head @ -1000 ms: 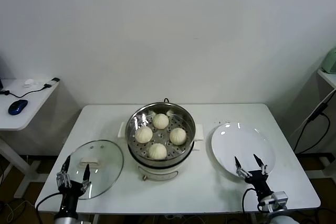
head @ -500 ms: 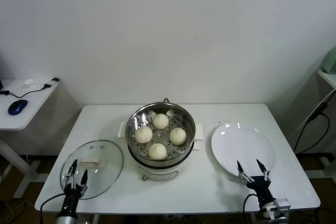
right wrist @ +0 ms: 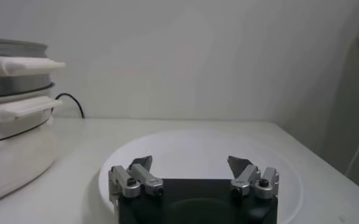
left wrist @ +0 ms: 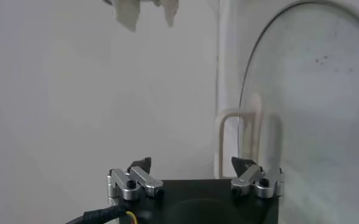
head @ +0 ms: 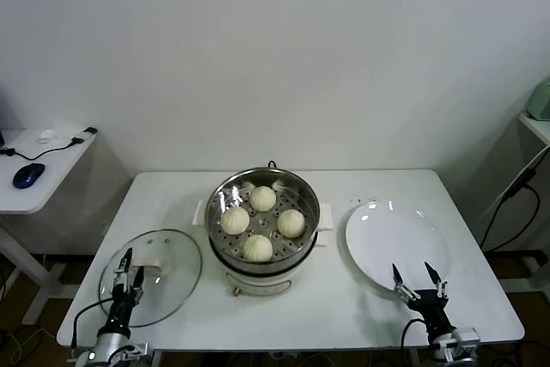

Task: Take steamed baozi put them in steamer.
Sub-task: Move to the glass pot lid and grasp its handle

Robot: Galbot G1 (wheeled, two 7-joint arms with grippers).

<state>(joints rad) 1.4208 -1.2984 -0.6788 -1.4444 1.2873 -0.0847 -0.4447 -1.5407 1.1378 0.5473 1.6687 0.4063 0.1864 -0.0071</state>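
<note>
Fingers spread wide on the left gripper (head: 125, 266) and right gripper (head: 417, 278), both holding nothing. Four steamed baozi (head: 257, 247) sit inside the steamer (head: 223, 197); the grippers are off to either side of it.

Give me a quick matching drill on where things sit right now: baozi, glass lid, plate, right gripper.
Things:
1. baozi
2. glass lid
3. plate
4. right gripper

Places/states:
A. bare, on the table right of the steamer
B. open, at the plate's near edge
C. four in the perforated tray
D. flat on the table left of the steamer

Pairs: 1-C, 2-D, 3-A, 4-B
</note>
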